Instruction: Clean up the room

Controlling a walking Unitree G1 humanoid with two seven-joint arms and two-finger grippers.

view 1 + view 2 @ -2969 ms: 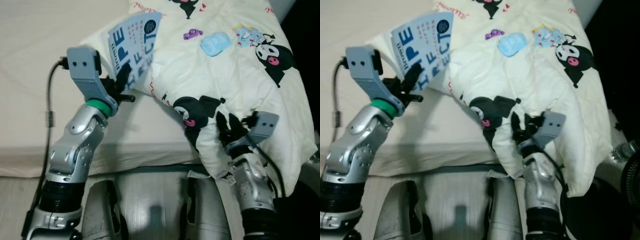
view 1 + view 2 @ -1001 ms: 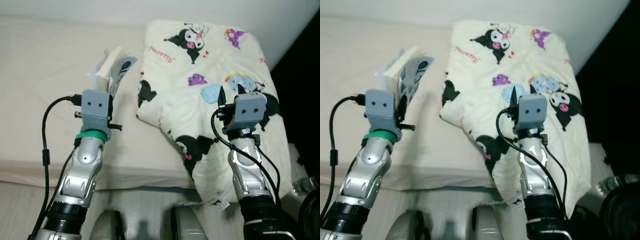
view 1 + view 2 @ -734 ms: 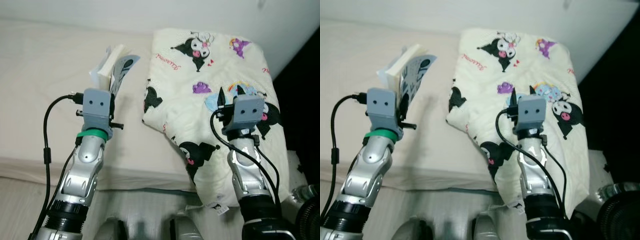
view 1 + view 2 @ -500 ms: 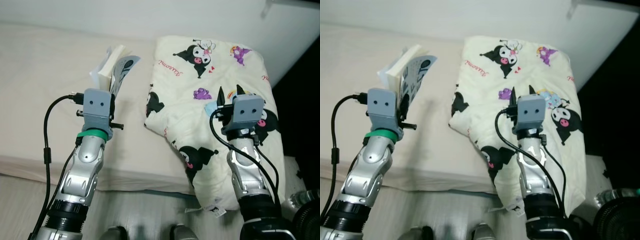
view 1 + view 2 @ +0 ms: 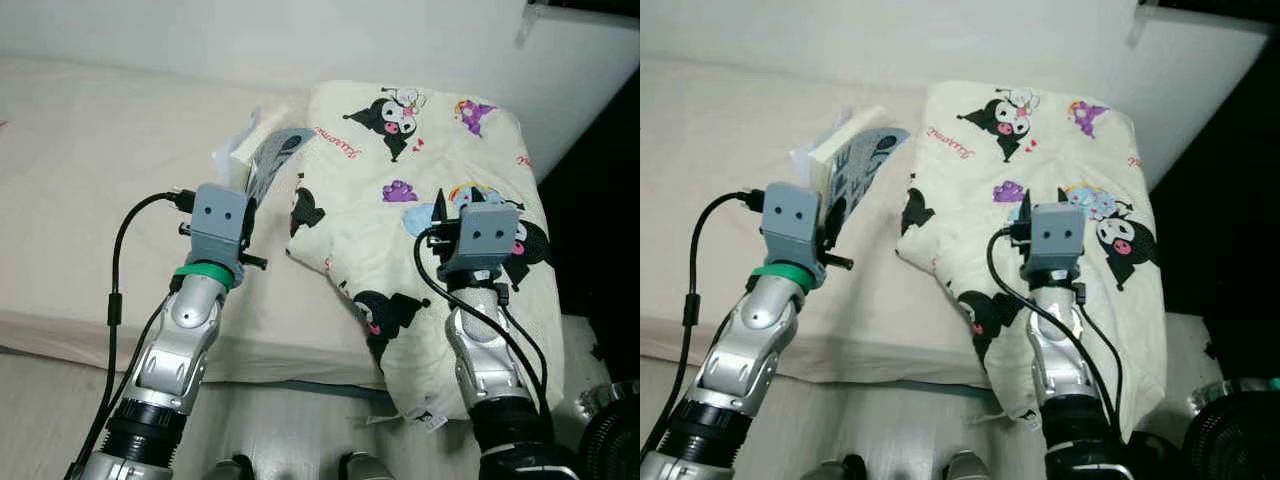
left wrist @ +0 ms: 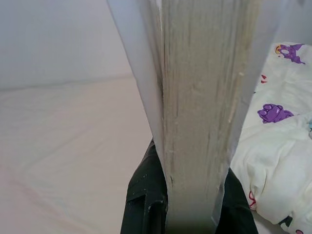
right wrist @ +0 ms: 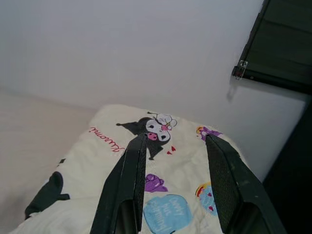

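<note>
The left gripper (image 5: 250, 195) is clamped on a thick paperback book with a blue-and-white printed cover (image 5: 855, 160), held upright above the cream mattress (image 5: 90, 190). The right gripper (image 7: 175, 165), fingers spread and holding nothing, hovers over the folded cream cartoon-print quilt (image 5: 440, 170). The loose cover may flop and the book slip. A black mesh bin is partly visible at the lower right.

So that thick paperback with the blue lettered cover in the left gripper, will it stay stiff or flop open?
The thick paperback book, clamped near one end by the left gripper, probably holds its block stiff. Its thin cover already bows away from the pages, so it will likely flap. It looks weighty for such a narrow pinch and may sag.
</note>
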